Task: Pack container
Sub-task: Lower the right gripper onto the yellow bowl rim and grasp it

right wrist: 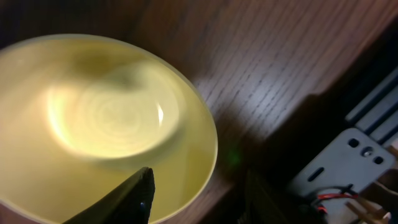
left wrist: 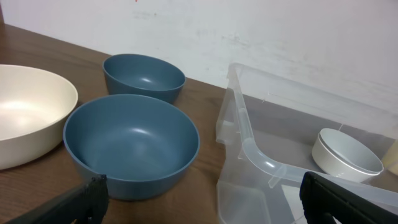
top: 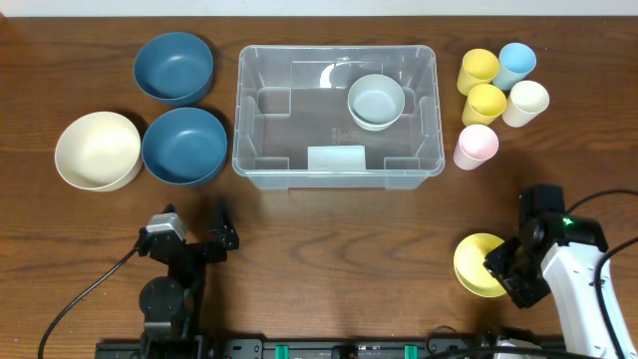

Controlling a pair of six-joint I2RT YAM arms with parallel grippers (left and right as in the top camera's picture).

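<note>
Clear plastic container (top: 299, 125) sits at 12 o'clock on my tabletop (top: 329, 239), with one pale grey-blue bowl (top: 376, 101) in its 2 o'clock corner. My right claw (top: 509, 274), part-open astride the rim of a yellow bowl (top: 474, 261), has the container at 11 o'clock, well apart. My left claw (top: 196, 224) gapes wide, holding nothing.

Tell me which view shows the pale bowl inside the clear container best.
The overhead view: the pale bowl is seen whole, in the far right part of the container. The left wrist view shows this bowl from the side, beyond the container's rim. The right wrist view does not show it.
</note>
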